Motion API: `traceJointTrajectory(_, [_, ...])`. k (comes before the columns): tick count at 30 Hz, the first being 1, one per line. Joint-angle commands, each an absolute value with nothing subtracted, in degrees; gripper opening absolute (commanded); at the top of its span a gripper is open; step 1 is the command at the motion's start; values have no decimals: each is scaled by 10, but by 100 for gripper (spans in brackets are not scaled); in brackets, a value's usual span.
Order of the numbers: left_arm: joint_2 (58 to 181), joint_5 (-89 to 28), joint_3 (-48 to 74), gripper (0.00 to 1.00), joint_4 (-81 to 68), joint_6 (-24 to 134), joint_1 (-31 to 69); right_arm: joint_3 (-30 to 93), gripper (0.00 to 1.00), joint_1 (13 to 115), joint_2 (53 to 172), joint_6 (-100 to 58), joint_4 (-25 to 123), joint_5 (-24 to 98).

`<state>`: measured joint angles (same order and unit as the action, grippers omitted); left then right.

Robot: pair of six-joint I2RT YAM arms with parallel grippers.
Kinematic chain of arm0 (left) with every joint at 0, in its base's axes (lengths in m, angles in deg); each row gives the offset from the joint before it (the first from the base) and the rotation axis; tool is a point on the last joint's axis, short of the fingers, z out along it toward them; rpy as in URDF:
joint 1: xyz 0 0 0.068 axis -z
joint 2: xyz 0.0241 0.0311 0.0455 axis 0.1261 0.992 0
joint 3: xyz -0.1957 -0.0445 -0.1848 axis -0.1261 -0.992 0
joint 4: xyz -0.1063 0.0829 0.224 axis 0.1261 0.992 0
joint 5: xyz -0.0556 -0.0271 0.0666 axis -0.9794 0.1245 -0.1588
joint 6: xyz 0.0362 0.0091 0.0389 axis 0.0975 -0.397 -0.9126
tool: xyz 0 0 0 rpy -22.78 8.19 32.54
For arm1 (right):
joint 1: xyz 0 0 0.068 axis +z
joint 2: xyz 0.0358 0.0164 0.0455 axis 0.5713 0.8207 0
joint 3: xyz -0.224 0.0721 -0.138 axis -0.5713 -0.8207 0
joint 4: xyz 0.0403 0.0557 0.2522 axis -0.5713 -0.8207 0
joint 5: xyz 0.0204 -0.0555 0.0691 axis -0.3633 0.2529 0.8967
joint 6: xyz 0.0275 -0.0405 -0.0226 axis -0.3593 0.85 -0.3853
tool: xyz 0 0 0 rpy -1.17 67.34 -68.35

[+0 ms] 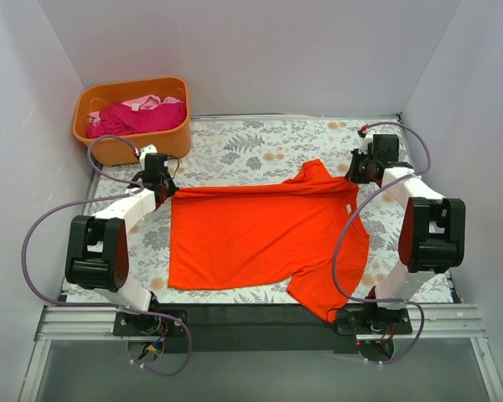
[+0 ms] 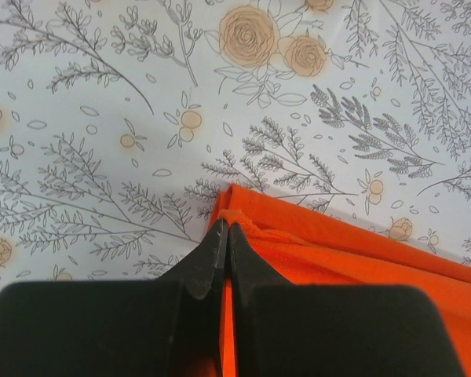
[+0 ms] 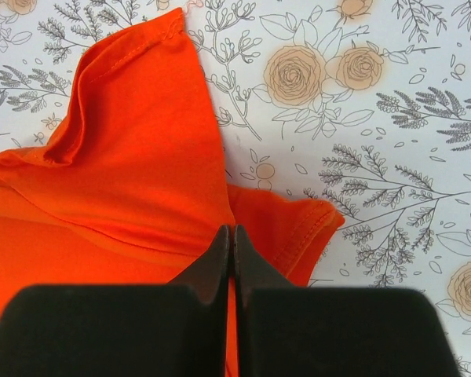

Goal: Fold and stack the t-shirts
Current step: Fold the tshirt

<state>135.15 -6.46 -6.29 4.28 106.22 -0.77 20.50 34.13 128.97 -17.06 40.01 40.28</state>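
The orange-red t-shirt (image 1: 260,234) lies spread on the flowered table, its far edge lifted and pulled taut between my two grippers. My left gripper (image 1: 163,194) is shut on the shirt's far left corner (image 2: 243,206), fabric pinched between the fingertips (image 2: 214,243). My right gripper (image 1: 358,172) is shut on the shirt's far right edge by the sleeve (image 3: 290,228), with folds of orange cloth (image 3: 133,149) in front of it. A magenta t-shirt (image 1: 138,117) and a pale pink one (image 1: 142,102) lie bunched in the tub.
The rigid orange plastic tub (image 1: 134,142) stands at the back left corner, close behind my left gripper. The flowered tablecloth (image 1: 251,142) covers the table. Grey walls close in on three sides. A black strip (image 1: 251,314) runs along the near edge.
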Motion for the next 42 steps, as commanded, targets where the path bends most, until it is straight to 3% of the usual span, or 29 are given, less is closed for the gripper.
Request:
traceJointTrajectory(1, [1318, -56, -79, 0, 63, 1087, -13, 186, 1, 337, 1258, -184, 412, 396])
traceJointTrajectory(22, [1305, -81, -143, 0, 90, 1172, -13, 122, 1, 332, 1274, -221, 418, 345])
traceJointTrajectory(42, [1285, -105, -134, 0, 88, 1126, -13, 103, 1, 331, 1223, -236, 417, 334])
